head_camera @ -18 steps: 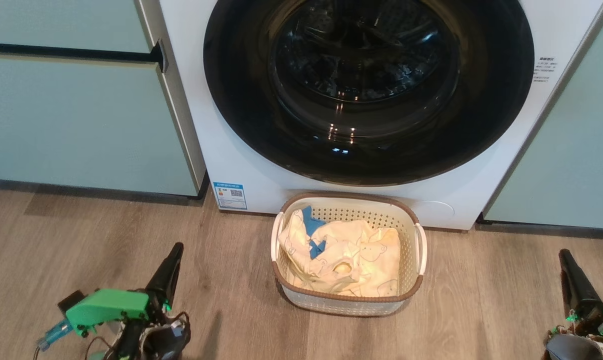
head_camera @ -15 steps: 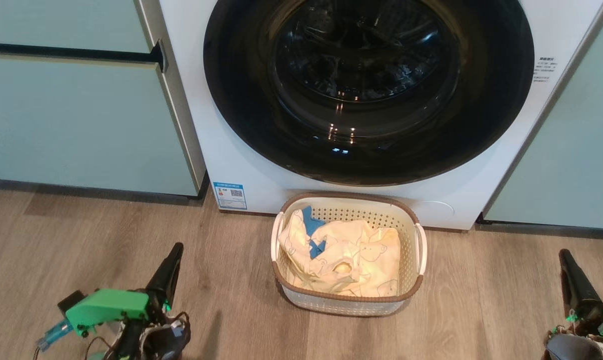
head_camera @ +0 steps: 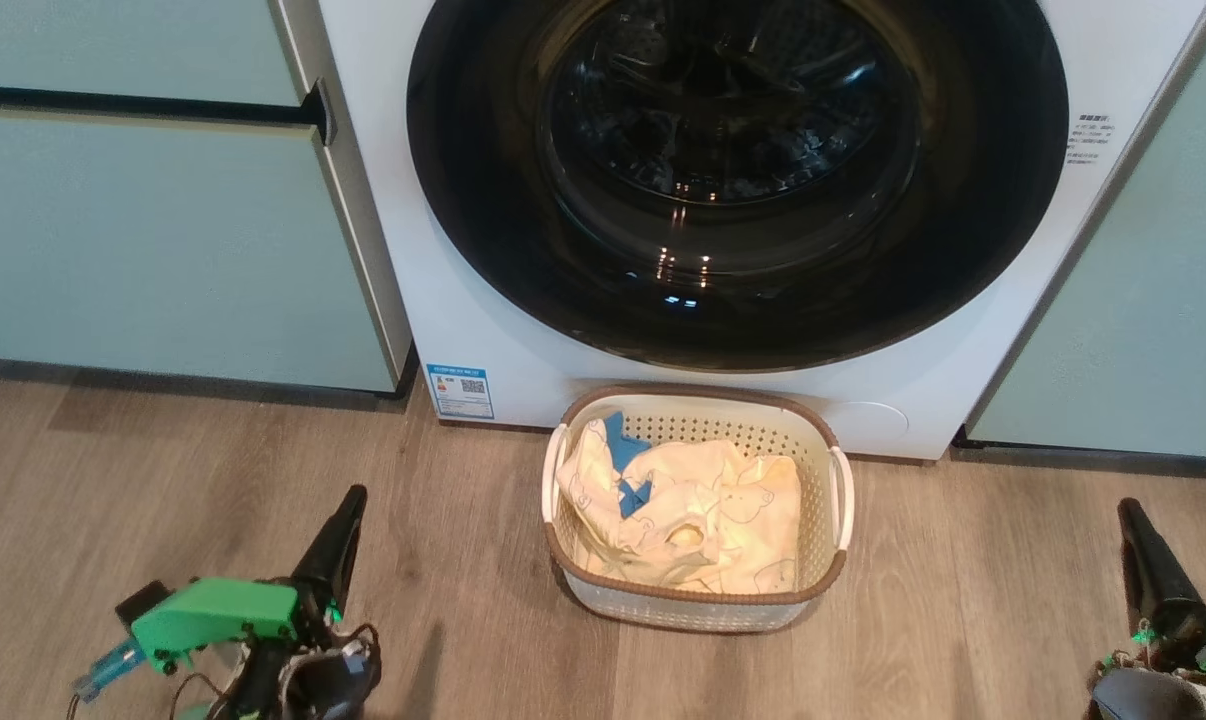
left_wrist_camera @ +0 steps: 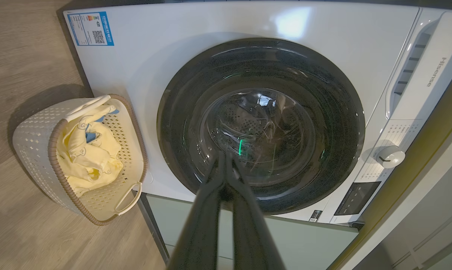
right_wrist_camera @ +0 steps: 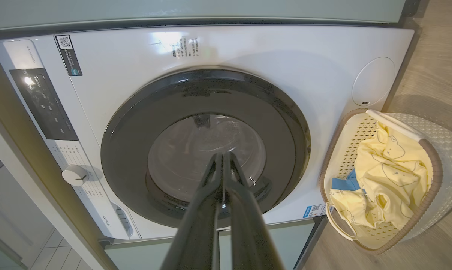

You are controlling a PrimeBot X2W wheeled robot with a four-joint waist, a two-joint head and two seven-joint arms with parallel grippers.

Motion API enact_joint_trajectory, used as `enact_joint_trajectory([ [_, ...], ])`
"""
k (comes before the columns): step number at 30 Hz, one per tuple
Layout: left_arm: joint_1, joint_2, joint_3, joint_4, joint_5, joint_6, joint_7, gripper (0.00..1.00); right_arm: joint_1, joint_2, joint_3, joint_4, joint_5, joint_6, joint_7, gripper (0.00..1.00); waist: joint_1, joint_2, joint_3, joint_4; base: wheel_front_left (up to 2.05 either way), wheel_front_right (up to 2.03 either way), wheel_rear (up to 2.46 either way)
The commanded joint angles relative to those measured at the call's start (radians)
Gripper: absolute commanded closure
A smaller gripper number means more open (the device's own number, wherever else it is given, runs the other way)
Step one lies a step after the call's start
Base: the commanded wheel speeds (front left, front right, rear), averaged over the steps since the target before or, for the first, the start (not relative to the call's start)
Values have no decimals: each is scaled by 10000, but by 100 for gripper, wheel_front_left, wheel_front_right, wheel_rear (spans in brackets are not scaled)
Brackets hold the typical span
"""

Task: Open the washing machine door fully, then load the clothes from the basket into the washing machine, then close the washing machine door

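The big white washing machine (head_camera: pixel 433 290) stood between pale green cabinets (head_camera: pixel 163 250). Its round black washing machine door (head_camera: pixel 483 210) was shut flat against the front, and I could see the steel drum through the glass in the middle. A small blue sticker (head_camera: pixel 460 390) sat low on the machine's front.

The basket (head_camera: pixel 698 392) sat on the wooden floor (head_camera: pixel 163 470), right in front of the machine and just under the door. The clothes (head_camera: pixel 738 500) lay inside it in a soft yellow heap, with little bear drawings on them and a bit of blue cloth poking out near the back.

The left hand (head_camera: pixel 356 495) hung low over the floor, well to the left of the basket. Its two dark fingers (left_wrist_camera: pixel 211 187) were pressed together with nothing between them. The right hand (head_camera: pixel 1130 510) hung low on the other side, well to the right of the basket. Its fingers (right_wrist_camera: pixel 207 187) were closed too, and held nothing. Both hands pointed toward the machine, and neither one touched the door or the basket.
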Motion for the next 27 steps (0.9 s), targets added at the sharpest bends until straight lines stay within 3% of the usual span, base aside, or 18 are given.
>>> enact_joint_trajectory([
  [1,-550,112,309,-278,42,-27,60,100,-565,-74,162,-317,-88,4,55,100,0,-1,0,0,0,0,0],
  [2,-1,0,1,-1,1,0,-1,0,-1,0,1,-1,0,0,0,0,0,-1,0,0,0,0,0],
  [7,445,-155,-28,691,4,4,-13,0,452,176,72,703,6,0,-8,0,0,-1,3,-1,0,0,0],
  [8,598,-189,-41,858,4,4,-13,100,607,212,84,876,5,0,-8,100,0,-1,4,-1,0,0,0],
  [9,754,-222,-53,1029,5,4,-14,100,769,233,92,1055,6,0,-9,100,0,-1,6,-1,0,0,0],
  [10,841,-236,-64,1137,13,4,-24,0,869,242,102,1160,8,0,-19,0,0,-1,11,-1,0,0,0],
  [27,355,-188,-104,845,643,-1,-525,0,499,197,563,736,-175,1,-521,0,0,-1,34,-10,0,0,0],
])
